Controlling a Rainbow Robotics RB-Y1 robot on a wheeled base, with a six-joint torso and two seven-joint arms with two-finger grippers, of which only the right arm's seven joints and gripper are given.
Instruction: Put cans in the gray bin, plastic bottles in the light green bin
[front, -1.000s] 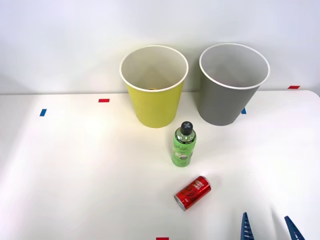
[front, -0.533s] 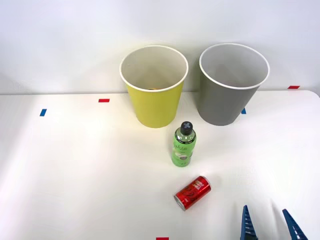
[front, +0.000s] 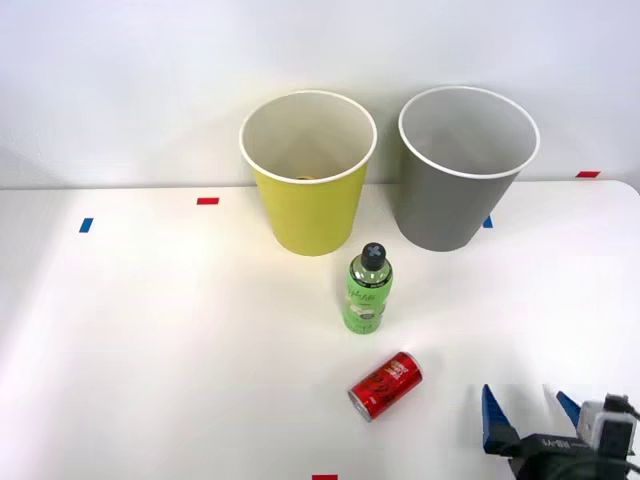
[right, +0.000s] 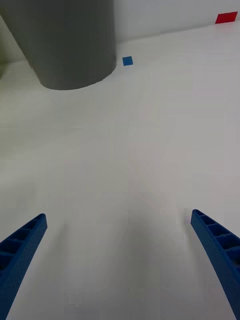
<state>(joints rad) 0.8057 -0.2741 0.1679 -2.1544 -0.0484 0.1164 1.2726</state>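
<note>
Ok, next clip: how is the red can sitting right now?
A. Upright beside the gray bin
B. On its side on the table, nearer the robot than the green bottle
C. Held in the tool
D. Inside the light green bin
B: the can lies on its side on the table, nearer the robot than the upright bottle, with the open right tool off to its right.

The right gripper (front: 527, 412) is hovering low at the near right, its blue fingers (right: 218, 246) spreading wide apart
</note>
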